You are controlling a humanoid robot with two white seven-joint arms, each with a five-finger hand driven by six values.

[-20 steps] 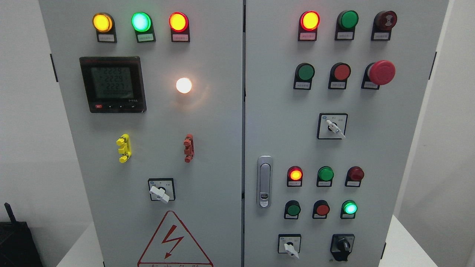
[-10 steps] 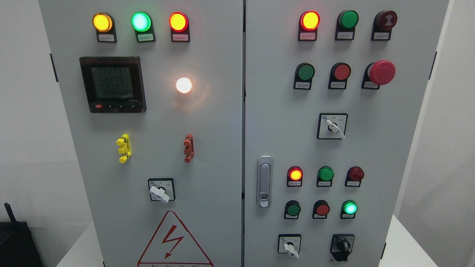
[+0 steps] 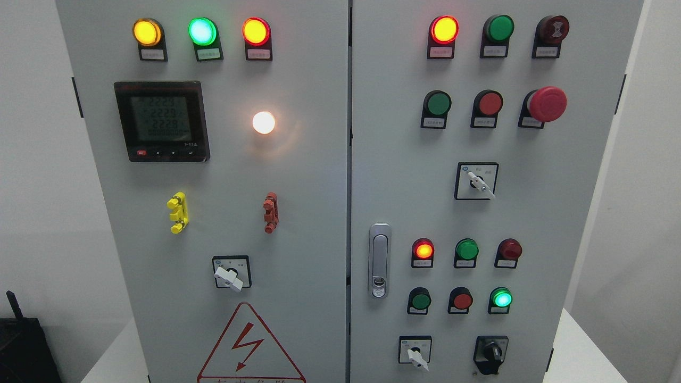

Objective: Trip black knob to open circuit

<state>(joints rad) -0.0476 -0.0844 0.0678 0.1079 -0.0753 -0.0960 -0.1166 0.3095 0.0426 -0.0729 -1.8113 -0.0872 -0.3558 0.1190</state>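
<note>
A: Where are the hands?

B: Neither hand shows anywhere in the head view, so I cannot tell whether the fingers are spread, curled or holding anything. With no hand to measure from, places have to go by the cabinet itself.

A: Then the black knob?

B: The black knob (image 3: 492, 352) sits at the bottom right corner of the right door (image 3: 574, 213), low near the picture's lower edge. It is a black rotary handle on a black square base, its grip running nearly upright with a slight tilt (the markings around it are too small to read).

A: What is beside it?

B: To its left, on the same row, is a white selector switch (image 3: 416, 355) on a white plate, its lever pointing down and to the right. Above the knob glows a lit green lamp (image 3: 501, 298), with a red button (image 3: 462, 300) and a dark green button (image 3: 420, 300) further left. A silver door latch (image 3: 379, 260) stands upright at the door's left edge.

A: And the other door?

B: The left door (image 3: 298, 175) carries a meter display (image 3: 161, 121) and a red lightning warning triangle (image 3: 249, 344).
</note>
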